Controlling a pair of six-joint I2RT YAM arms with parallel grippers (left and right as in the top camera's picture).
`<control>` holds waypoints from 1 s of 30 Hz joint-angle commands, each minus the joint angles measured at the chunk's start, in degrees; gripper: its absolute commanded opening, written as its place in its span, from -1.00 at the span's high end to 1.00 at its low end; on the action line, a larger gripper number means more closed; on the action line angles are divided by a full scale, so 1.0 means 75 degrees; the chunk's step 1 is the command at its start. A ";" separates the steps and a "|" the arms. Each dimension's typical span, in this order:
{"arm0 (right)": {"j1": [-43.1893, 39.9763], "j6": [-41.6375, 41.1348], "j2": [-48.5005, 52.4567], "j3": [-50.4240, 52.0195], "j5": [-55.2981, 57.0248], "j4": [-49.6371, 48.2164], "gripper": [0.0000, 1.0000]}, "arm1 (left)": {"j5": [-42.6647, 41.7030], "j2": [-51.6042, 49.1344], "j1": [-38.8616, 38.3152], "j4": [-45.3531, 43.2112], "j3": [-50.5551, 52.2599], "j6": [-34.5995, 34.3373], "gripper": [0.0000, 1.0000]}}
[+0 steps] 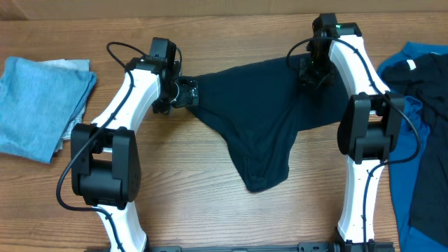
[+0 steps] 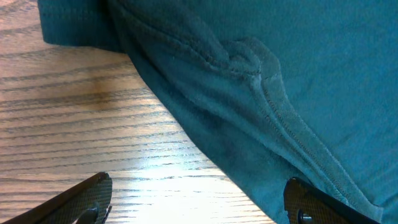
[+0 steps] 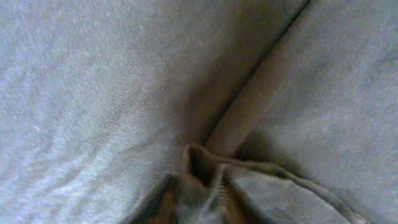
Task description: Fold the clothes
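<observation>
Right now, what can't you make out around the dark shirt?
- Right gripper: its wrist hides the fingers overhead; right wrist view is blurred shirt fabric, so how much it grips is unclear.
- Blue pile: cut off by the overhead's right edge.
- Grey cloth: mostly under the light blue cloth, overhead.

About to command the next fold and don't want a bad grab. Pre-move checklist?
1. Left gripper open: ok, fingers apart.
2. Left gripper at shirt edge: ok.
3. Right gripper holding shirt: ok; fabric puckers at it, fingers hidden.
4. Shirt flat: not ok, bunched, sagging toward the front.
5. Light blue stack clear of shirt: ok.
6. Blue pile clear of shirt: cannot tell, right arm blocks the view.
</observation>
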State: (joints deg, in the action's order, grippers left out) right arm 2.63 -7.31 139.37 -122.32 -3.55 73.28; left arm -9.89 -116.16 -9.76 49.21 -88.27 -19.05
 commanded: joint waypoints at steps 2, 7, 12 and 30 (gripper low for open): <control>0.0006 -0.0032 -0.0140 0.0044 0.0073 0.0137 0.92 | -0.0085 -0.0044 0.0000 -0.0111 -0.0114 0.0175 -0.82; -0.0184 -0.0638 -0.0659 0.0044 0.0414 0.0933 0.92 | -0.0076 -0.0044 0.0000 -0.0752 -0.0117 0.0175 -0.83; -0.0530 -0.1466 -0.1256 0.0044 0.1102 0.1763 0.92 | 0.0055 -0.0044 0.0000 -0.1259 -0.0114 0.0207 -0.83; -0.1335 -0.3465 -0.1253 0.2600 0.3054 0.2669 0.92 | 0.0210 -0.0044 0.0117 -0.1606 -0.0117 0.0717 -0.84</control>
State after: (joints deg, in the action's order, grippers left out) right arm -5.87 -30.52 131.28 -105.38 15.75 93.95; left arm -8.80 -116.16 -9.37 37.76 -88.27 -15.42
